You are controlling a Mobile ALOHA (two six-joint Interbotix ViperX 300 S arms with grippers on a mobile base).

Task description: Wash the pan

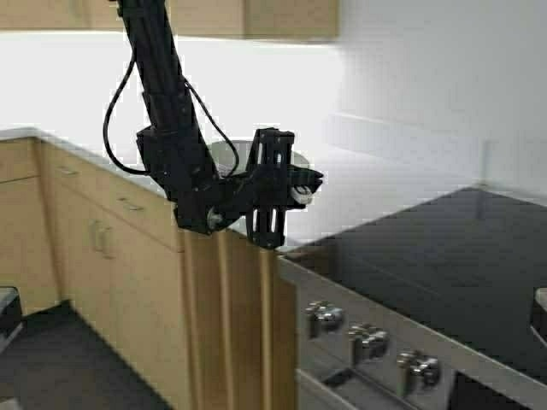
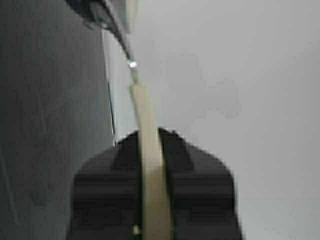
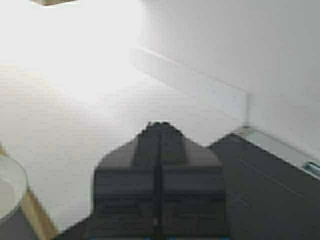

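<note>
My left gripper [image 1: 295, 184] is shut on the cream handle [image 2: 145, 110] of the pan [image 1: 229, 156] and holds it in the air over the counter's edge, beside the stove. In the high view the pan's pale round rim shows behind the gripper, mostly hidden by it. In the left wrist view [image 2: 149, 137] the handle runs out between the jaws to a dark neck [image 2: 127, 47] and the pan's edge [image 2: 120, 10]. My right gripper [image 3: 160, 127] is shut and empty, and hovers over the white counter near the stove's corner.
A black glass cooktop [image 1: 444, 273] with metal knobs [image 1: 367, 342] lies to the right. A white counter [image 1: 376, 175] runs to the back wall. Wooden cabinets [image 1: 128, 256] stand below and to the left, with upper cabinets [image 1: 256, 17] overhead. A pale round rim [image 3: 7, 192] shows in the right wrist view.
</note>
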